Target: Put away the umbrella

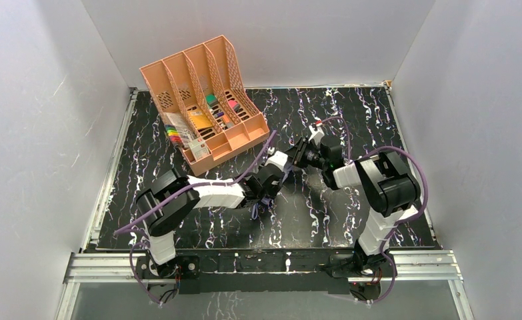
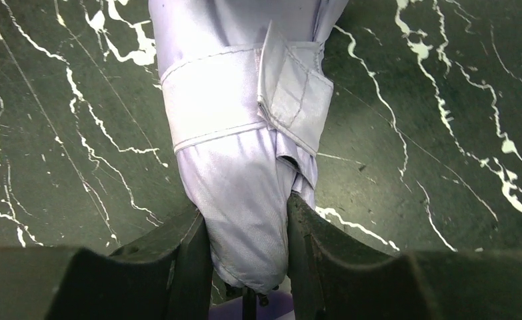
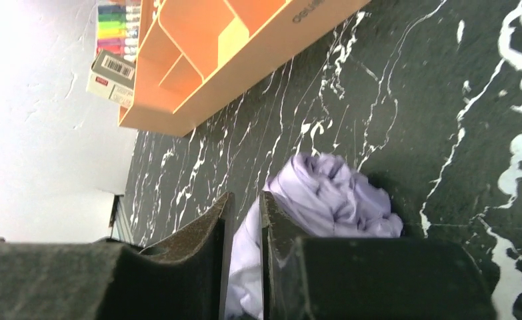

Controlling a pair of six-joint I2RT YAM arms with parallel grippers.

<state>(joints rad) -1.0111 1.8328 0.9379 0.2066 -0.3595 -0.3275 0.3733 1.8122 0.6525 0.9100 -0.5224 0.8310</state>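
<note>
Step in hand: by my judgement, securing the folded umbrella (image 2: 245, 133) before it is carried off; the canopy is gathered and the strap (image 2: 218, 100) lies wrapped round it, its tab lapped over the band
Umbrella, position: low over the dark marbled worktop (image 1: 351, 120), mid-table between the two arms and well apart from the peach file organiser (image 1: 205, 100); whether it rests on the worktop or is lifted clear cannot be told
Left tool (image 2: 247, 213): jaws partly closed and pressed against both sides of the umbrella's narrow end, a firm hold on the fabric bundle
Right tool (image 3: 246, 200): jaws a narrow slit apart at the umbrella's bunched end, lavender fabric showing in the slit; whether it pinches that fabric or stands just free of it cannot be told
Strap fastening: appears closed, not confirmed from these views
Progress: judged past midway, stowing not yet done
Next move calls for: the right tool clear of the fabric without dragging folds loose, then the left tool carrying the bundle towards the organiser, if that is the store
Risk: slippery fabric may slide through the left hold
</note>
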